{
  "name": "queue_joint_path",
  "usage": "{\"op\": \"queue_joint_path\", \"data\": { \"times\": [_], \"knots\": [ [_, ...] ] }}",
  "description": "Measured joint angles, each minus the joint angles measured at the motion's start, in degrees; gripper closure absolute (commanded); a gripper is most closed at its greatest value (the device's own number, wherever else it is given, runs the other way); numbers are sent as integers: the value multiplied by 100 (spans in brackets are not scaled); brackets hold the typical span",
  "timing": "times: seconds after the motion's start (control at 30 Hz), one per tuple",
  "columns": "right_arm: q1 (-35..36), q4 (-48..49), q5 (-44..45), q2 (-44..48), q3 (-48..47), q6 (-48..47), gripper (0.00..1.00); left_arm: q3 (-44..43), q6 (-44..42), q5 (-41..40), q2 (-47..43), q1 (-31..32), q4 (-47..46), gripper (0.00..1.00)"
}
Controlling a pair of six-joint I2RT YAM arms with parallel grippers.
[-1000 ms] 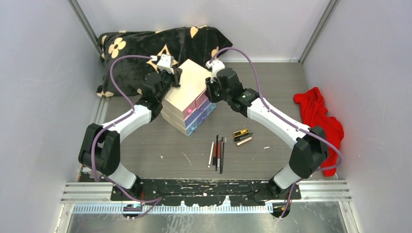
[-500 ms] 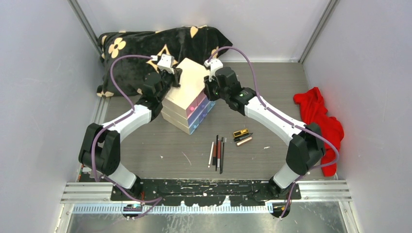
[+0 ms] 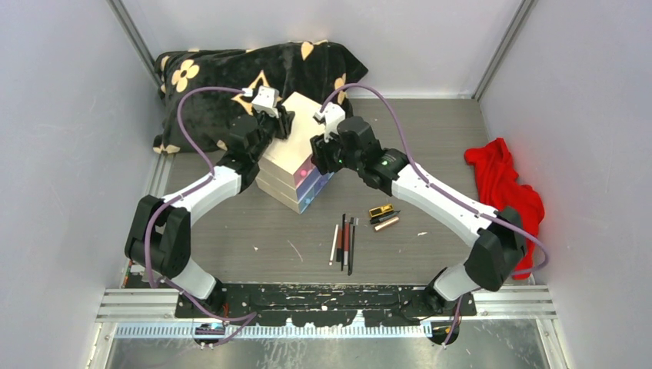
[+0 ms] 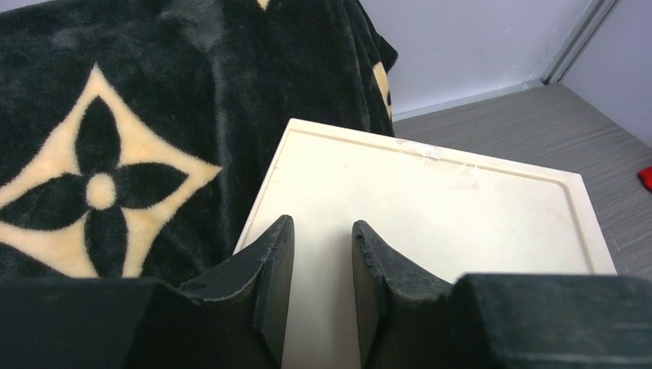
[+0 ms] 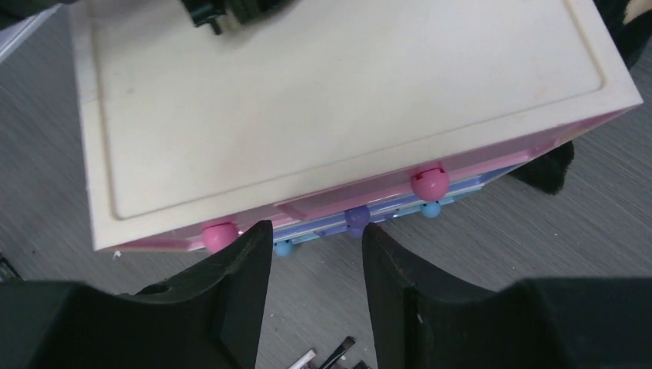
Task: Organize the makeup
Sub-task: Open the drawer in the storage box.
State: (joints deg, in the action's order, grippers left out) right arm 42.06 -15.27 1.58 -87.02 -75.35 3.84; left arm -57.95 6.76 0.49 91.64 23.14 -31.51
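So far: by my judgement the task is barely begun, as none of the makeup has been put away and every piece in view lies loose on the table (image 3: 231, 231).
Landmark: the cream drawer box (image 3: 296, 157) with pink and blue drawer fronts.
Pencils: a row of thin black, red-brown and white pencils (image 3: 344, 242) lies side by side, in front of the drawer box and well apart from it.
Small tubes: a gold piece (image 3: 379, 209) and two small tubes (image 3: 384, 221) lie close together in front of the drawer box, off its right front corner and apart from it.
Compacts: none can be made out in these views.
Drawers: the pink knobs (image 5: 429, 182) and the blue knob (image 5: 430, 208) sit close against the front; no drawer looks pulled out, though the front is seen only from above.
Left gripper: the left gripper (image 4: 323, 231) hovers over the top of the drawer box near its rear left edge, with a narrow gap between its fingers and nothing in it.
Right gripper: the right gripper (image 5: 317, 231) hangs over the front edge of the drawer box, above the purple knob (image 5: 357, 219), its fingers parted wider and holding nothing.
Left to do: probably open a drawer, carry the pencils and tubes over, lay them inside and shut it.
Likely step in hand: getting the drawer box placed or opened, since both arms are at it and neither is near the makeup.
Also there: a black patterned blanket (image 3: 254, 69) behind the drawer box and a red cloth (image 3: 503, 184) far to its right.
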Motion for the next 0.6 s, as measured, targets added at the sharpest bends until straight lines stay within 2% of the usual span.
{"op": "queue_joint_path", "data": {
  "times": [0.27,0.6],
  "knots": [
    [221,-363,-516,468,0,-249,49,-13,-20,0,0,26,31,61],
    [225,-717,-841,404,-9,-337,47,-33,-46,0,2,42,70,60]
  ]
}}
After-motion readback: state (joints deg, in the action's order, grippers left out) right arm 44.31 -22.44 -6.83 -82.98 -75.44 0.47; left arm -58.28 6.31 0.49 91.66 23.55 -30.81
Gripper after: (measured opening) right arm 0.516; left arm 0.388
